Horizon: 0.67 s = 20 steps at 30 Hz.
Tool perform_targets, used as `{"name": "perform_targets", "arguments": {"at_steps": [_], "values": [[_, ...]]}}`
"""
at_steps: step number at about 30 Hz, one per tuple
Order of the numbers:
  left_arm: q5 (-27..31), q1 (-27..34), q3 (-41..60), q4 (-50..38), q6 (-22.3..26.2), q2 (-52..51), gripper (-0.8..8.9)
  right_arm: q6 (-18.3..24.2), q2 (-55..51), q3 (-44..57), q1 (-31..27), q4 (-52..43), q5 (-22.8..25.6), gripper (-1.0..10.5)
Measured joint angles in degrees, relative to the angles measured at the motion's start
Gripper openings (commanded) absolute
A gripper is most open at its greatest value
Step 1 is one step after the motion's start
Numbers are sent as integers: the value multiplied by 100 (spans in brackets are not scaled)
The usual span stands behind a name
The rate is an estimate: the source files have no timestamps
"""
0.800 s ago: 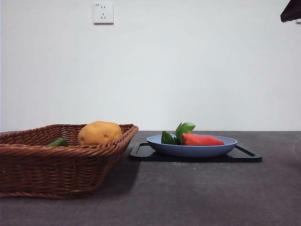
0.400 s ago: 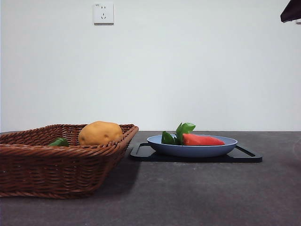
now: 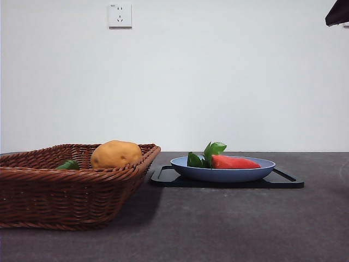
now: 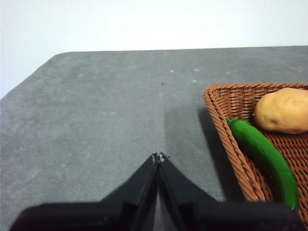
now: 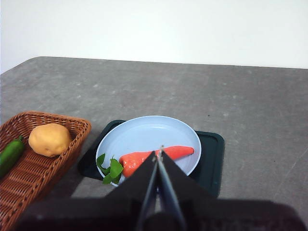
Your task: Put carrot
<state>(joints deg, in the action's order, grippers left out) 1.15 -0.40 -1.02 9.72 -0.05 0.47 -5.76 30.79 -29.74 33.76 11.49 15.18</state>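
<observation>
The carrot [image 3: 234, 162] lies on its side in a pale blue plate [image 3: 223, 173], green leaves toward the basket. The right wrist view shows the carrot [image 5: 154, 157] in the plate [image 5: 144, 130] too. My right gripper [image 5: 159, 152] is shut and empty, high above the plate. It shows only as a black tip [image 3: 338, 12] at the front view's top right corner. My left gripper [image 4: 158, 157] is shut and empty over bare table beside the wicker basket [image 4: 226, 120].
The plate sits on a black tray [image 3: 283, 180]. The wicker basket [image 3: 65, 191] at the left holds a yellow-brown potato [image 3: 115, 154] and a green pepper [image 4: 264, 154]. A wall socket [image 3: 120, 15] is on the white wall behind.
</observation>
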Motion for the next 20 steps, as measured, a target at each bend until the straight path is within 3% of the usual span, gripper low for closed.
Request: {"name": "perform_targets", "arguments": {"at_steps": [20], "values": [[0, 0, 2, 0, 0, 0, 8, 66, -317, 2, -103, 122, 153, 4]]}}
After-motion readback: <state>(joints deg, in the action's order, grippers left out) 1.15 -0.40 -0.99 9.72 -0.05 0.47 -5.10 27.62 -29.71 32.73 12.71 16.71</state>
